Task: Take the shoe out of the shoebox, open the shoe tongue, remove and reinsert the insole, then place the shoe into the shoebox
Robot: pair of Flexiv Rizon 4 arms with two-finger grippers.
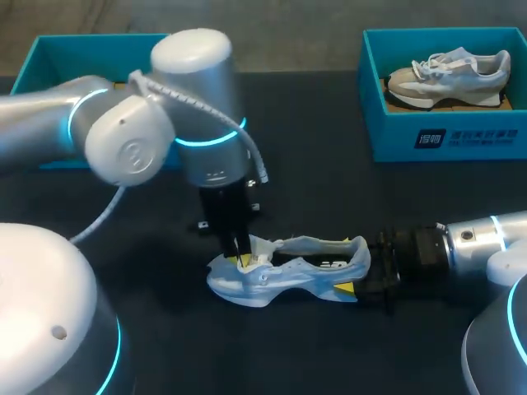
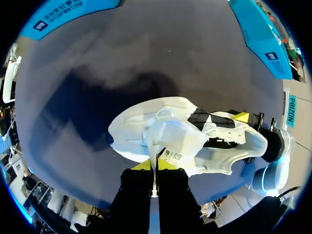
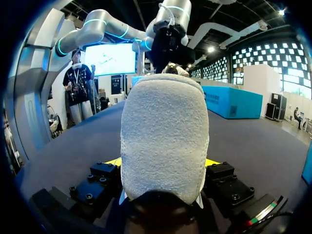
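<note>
Head view shows the shoe (image 1: pixel 288 276) lying on the dark table (image 1: pixel 329 197) between our two arms. It is out of the shoebox (image 1: pixel 445 140) at the far right, where a second shoe (image 1: pixel 449 74) sits.

Our left gripper (image 1: pixel 241 257) comes down from above at the front of the shoe's opening. In the left wrist view its fingers are pressed together on a thin fold of the tongue (image 2: pixel 175 139), so it is clamped on the tongue. Our right gripper (image 1: pixel 366 276) comes in level from the right. In the right wrist view its yellow tips sit against both sides of the padded heel (image 3: pixel 165 141), so it is closed on the shoe.

We judge the step in hand to be opening the tongue. To do it well, we should draw the tongue up and forward toward the toe, in an arc about its root. A straight lift would likely carry the whole shoe off the table. The right gripper must act as the anchor, holding the heel firm and low so the pull spreads the opening.

The left pinch is on a thin edge and could slip, so the pull should be slow and steady. We cannot see the front of the insole from here, so the tongue needs folding back far enough to bare it.
</note>
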